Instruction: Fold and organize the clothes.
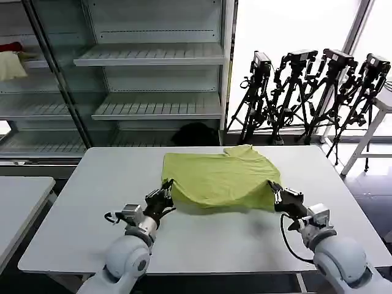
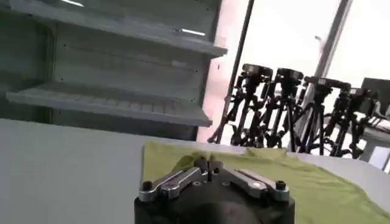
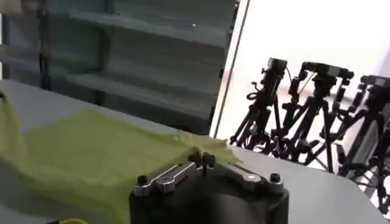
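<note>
The lime yellow-green T-shirt (image 1: 220, 177) lies on the white table (image 1: 98, 208), folded over, with its near edge raised a little off the surface. My left gripper (image 1: 166, 194) is shut on the shirt's near left corner. My right gripper (image 1: 274, 193) is shut on the near right corner. In the left wrist view the fingertips (image 2: 209, 163) meet with the green cloth (image 2: 304, 182) spreading beyond them. In the right wrist view the shut gripper (image 3: 203, 161) pinches the cloth (image 3: 91, 152), which drapes away to one side.
A metal shelving unit (image 1: 153, 55) stands behind the table, with a red cloth (image 1: 10, 46) and a cream cloth (image 1: 10, 64) on its upper left shelf. Several camera tripods (image 1: 306, 92) stand at the back right. A second table (image 1: 18, 202) is at my left.
</note>
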`<act>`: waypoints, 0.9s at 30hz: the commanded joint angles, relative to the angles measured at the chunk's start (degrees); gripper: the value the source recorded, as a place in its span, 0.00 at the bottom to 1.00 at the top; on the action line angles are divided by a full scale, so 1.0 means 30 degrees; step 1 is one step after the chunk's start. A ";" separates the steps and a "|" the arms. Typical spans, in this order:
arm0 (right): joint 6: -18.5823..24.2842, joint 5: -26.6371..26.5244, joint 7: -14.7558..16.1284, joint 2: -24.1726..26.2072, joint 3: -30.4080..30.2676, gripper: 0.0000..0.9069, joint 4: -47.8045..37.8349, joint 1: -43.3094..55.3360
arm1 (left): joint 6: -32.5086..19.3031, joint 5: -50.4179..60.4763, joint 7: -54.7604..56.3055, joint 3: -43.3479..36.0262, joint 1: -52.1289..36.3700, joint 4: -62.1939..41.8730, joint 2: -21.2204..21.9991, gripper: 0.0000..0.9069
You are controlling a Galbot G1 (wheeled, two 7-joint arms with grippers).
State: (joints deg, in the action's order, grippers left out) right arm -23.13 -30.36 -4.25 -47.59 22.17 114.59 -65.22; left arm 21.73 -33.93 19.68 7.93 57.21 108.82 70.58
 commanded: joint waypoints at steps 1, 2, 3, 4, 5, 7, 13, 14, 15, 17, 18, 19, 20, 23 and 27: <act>0.0534 0.0726 0.1167 -0.0182 -0.0908 0.00 -0.3375 0.2636 | -0.0195 0.0368 0.0105 -0.0494 -0.1990 -0.2649 0.0714 0.00; 0.0581 0.0985 0.1223 -0.0321 -0.0965 0.00 -0.3680 0.2794 | -0.0182 0.0445 0.0156 -0.0492 -0.2122 -0.2816 0.0787 0.00; 0.0784 0.1183 0.1317 -0.0433 -0.1014 0.00 -0.4074 0.3014 | -0.0194 0.0509 0.0215 -0.0482 -0.2222 -0.3128 0.0864 0.00; 0.0968 0.1295 0.1365 -0.0503 -0.1102 0.00 -0.4368 0.3281 | -0.0209 0.0584 0.0343 -0.0470 -0.2320 -0.3359 0.0951 0.00; 0.1139 0.1284 0.1454 -0.0573 -0.1168 0.00 -0.4823 0.3550 | -0.0220 0.0657 0.0482 -0.0435 -0.2425 -0.3544 0.1014 0.00; 0.1425 0.1293 0.1770 -0.0582 -0.1411 0.00 -0.5408 0.4051 | -0.0240 0.0765 0.0487 -0.0428 -0.2499 -0.3893 0.1071 0.01; 0.2301 0.1316 0.2733 -0.0750 -0.2627 0.00 -0.6359 0.5396 | -0.0276 0.0962 0.0515 -0.0374 -0.2568 -0.4251 0.1259 0.01; 0.2430 0.1317 0.2873 -0.0807 -0.2748 0.00 -0.6451 0.5475 | -0.0283 0.0966 0.0498 -0.0372 -0.2516 -0.4248 0.1256 0.01; 0.2491 0.1306 0.3036 -0.0884 -0.2827 0.00 -0.6548 0.5501 | -0.0292 0.1004 0.0483 -0.0368 -0.2446 -0.4265 0.1252 0.01; 0.2567 0.1348 0.3157 -0.0900 -0.2991 0.00 -0.6600 0.5488 | -0.0287 0.1070 0.0453 -0.0344 -0.2376 -0.4317 0.1249 0.01; 0.2632 0.1385 0.3193 -0.0902 -0.3092 0.00 -0.6615 0.5466 | -0.0283 0.1118 0.0442 -0.0323 -0.2346 -0.4372 0.1256 0.01; 0.2685 0.1427 0.3192 -0.0924 -0.3150 0.00 -0.6622 0.5459 | -0.0279 0.1164 0.0444 -0.0310 -0.2338 -0.4401 0.1266 0.01; 0.2693 0.1455 0.3196 -0.0962 -0.3204 0.00 -0.6626 0.5457 | -0.0278 0.1179 0.0444 -0.0304 -0.2332 -0.4424 0.1270 0.01; 0.2742 0.1477 0.3145 -0.1066 -0.3332 0.00 -0.6671 0.5613 | -0.0224 0.1287 0.0510 -0.0287 -0.2357 -0.4531 0.1287 0.01; 0.2751 0.1474 0.3179 -0.1078 -0.3478 0.18 -0.6832 0.5796 | -0.0226 0.1328 0.0568 -0.0268 -0.2387 -0.4690 0.1317 0.02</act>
State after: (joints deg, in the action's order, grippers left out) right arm -15.83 -26.21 4.24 -50.64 13.02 95.95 -49.91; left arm 21.07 -30.32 21.18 7.26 50.60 96.03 74.34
